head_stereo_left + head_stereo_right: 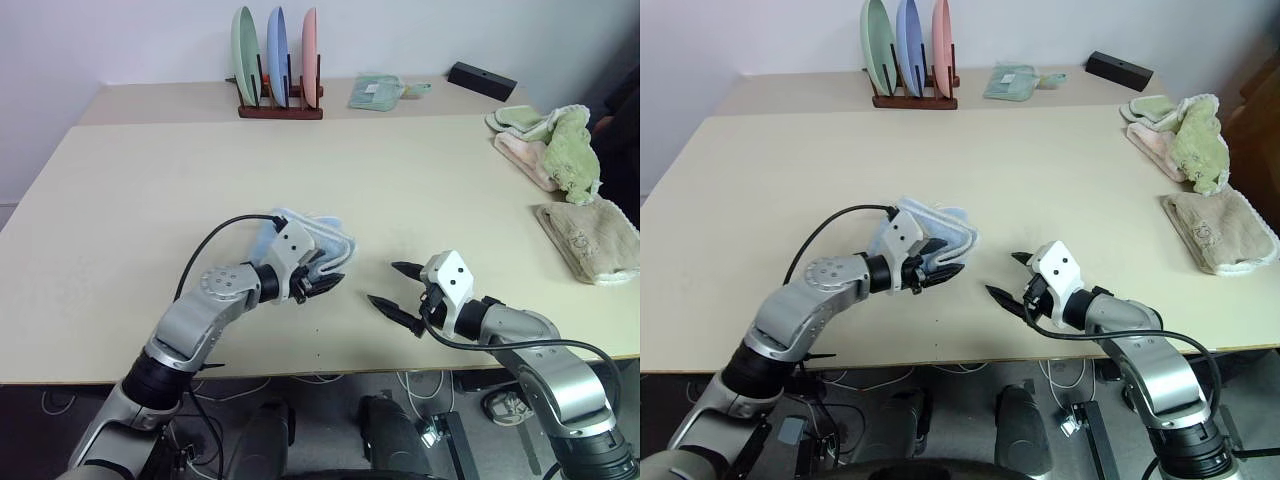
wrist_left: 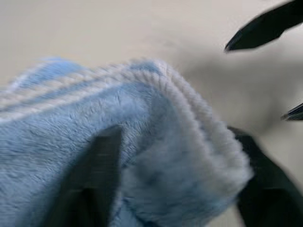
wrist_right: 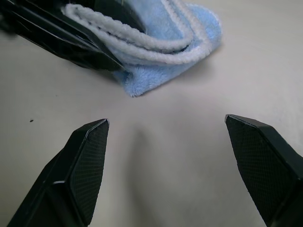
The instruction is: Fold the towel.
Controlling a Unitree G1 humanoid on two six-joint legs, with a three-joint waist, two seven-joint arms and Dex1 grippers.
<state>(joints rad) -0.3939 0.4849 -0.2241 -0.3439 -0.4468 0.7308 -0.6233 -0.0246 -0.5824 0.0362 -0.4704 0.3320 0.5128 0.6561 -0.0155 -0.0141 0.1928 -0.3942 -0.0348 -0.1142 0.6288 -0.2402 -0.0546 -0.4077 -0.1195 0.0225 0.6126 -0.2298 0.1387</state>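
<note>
The towel (image 1: 312, 237), light blue with white piped edging, lies bunched in folds on the beige table (image 1: 180, 170), near its middle. My left gripper (image 1: 325, 276) reaches into it from the left. In the left wrist view its fingers (image 2: 97, 179) stand wide apart with a thick fold of the towel (image 2: 156, 156) between them. My right gripper (image 1: 385, 283) hovers open a short way to the right of the towel, pointing at it, with nothing between its fingers (image 3: 90, 156). The right wrist view shows the towel's corner (image 3: 161, 52) just past those fingertips.
At the back stands a wooden rack (image 1: 279, 108) with three upright plates, a small pale green folded cloth (image 1: 377, 91) and a black box (image 1: 482, 80). Green and pink towels (image 1: 552, 147) and a beige towel (image 1: 590, 240) lie along the right edge.
</note>
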